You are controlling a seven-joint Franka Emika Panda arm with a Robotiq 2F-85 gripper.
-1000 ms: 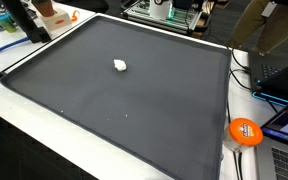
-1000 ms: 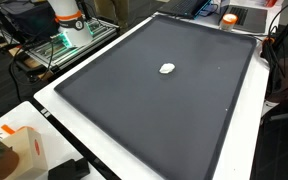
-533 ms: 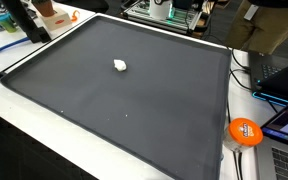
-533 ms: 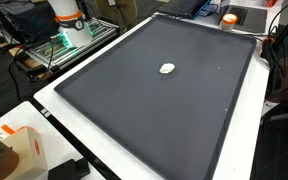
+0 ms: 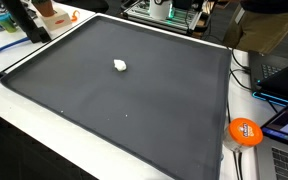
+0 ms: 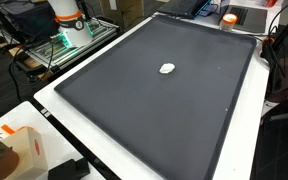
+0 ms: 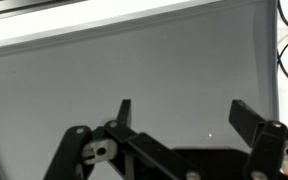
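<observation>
Pincer (image 7: pixel 184 118) jaws stand spread wide and empty, and we see them hang over the dark mat (image 7: pixel 134 60). Just beside the mat's edge we find an orange disc (image 5: pixel 245 131). The small white lump (image 5: pixel 120 65) lies alone on the mat.

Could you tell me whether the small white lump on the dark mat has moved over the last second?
No. In both exterior views the white lump keeps its place relative to the edges of the dark mat.
</observation>
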